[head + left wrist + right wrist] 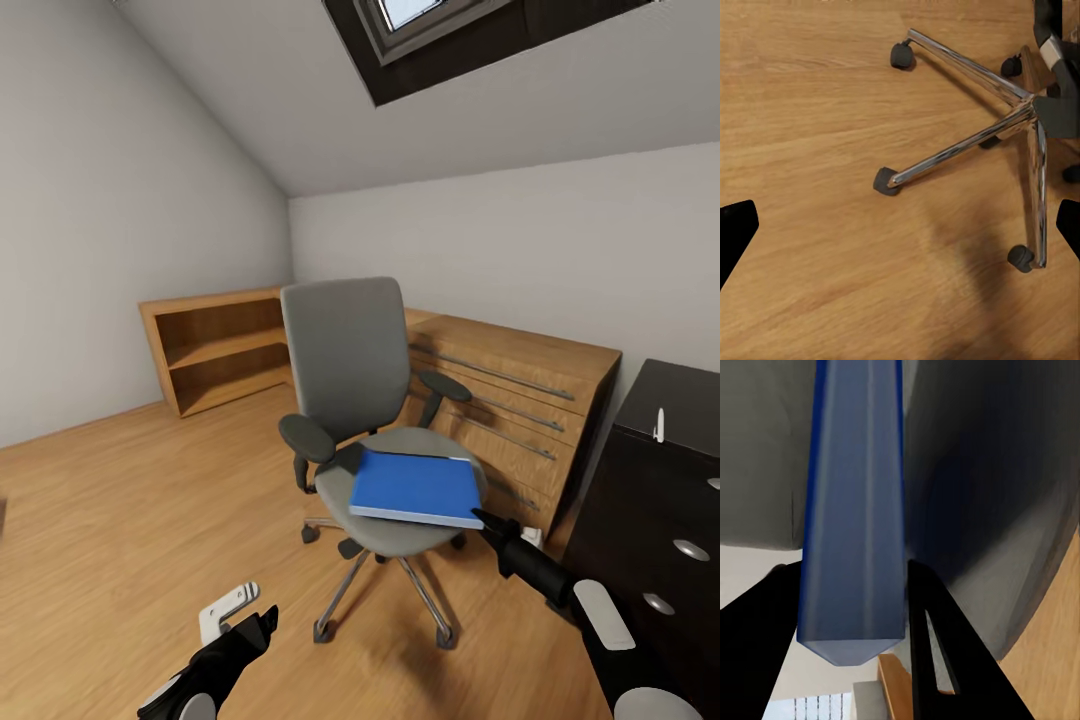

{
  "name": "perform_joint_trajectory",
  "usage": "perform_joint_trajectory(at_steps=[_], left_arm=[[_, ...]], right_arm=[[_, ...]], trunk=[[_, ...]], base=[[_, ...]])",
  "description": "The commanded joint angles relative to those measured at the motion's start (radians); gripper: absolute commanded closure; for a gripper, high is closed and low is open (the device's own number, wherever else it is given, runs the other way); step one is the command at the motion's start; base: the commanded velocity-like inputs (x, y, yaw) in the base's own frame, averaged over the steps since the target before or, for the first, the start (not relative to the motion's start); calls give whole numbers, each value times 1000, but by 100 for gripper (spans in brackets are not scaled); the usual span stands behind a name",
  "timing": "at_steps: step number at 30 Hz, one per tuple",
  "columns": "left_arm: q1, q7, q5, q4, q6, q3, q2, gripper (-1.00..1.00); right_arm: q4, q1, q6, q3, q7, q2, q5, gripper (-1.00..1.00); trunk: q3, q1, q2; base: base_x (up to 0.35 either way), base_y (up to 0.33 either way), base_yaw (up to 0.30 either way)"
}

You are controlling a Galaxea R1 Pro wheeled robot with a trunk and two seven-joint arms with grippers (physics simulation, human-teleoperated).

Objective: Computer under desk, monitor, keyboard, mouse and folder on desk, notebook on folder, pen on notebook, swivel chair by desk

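One corner of the folder (pixel 416 488) sits between your right gripper (pixel 482 519) fingers, seemingly unclamped; it could slip off the swivel chair (pixel 350 370) at centre frame

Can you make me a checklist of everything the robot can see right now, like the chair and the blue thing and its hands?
Surface: black desk at right, with a thin white pen standing on it.
Job's things: blue folder is held by the right gripper just above the seat of the grey swivel chair.
Clutter: nothing seen.
Grippers: right gripper is at the folder's corner, one finger on each side of its edge; folder clamped. Left gripper hangs open and empty above the floor.
Cables: nothing seen.
Surroundings: wood floor, low wooden shelf, light-wood chest of drawers, skylight.
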Motion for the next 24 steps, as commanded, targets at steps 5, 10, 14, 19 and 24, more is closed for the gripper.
perform_joint_trajectory(at_steps=[5, 10, 14, 19, 24], left_arm=[[0, 9, 10, -2, 1, -1, 0, -100], [0, 9, 11, -1, 0, -2, -2, -100], [0, 9, 11, -1, 0, -2, -2, -100], [0, 9, 11, -1, 0, -2, -2, -100], [0, 9, 11, 0, 0, -2, -2, -100]], right_arm=[[-1, -1, 6, -3, 3, 0, 2, 100], [-1, -1, 6, -3, 4, 0, 2, 100], [-1, -1, 6, -3, 4, 0, 2, 100], [-1, -1, 6, -3, 4, 0, 2, 100], [-2, -1, 6, -3, 4, -1, 2, 100]], trunk=[[15, -19, 35], [31, -39, 70], [43, -54, 98], [59, -73, 133], [74, -92, 168]], base=[[0, 0, 0], [-79, 0, 0], [-272, 0, 0], [-327, 0, 0], [-228, 0, 0]])
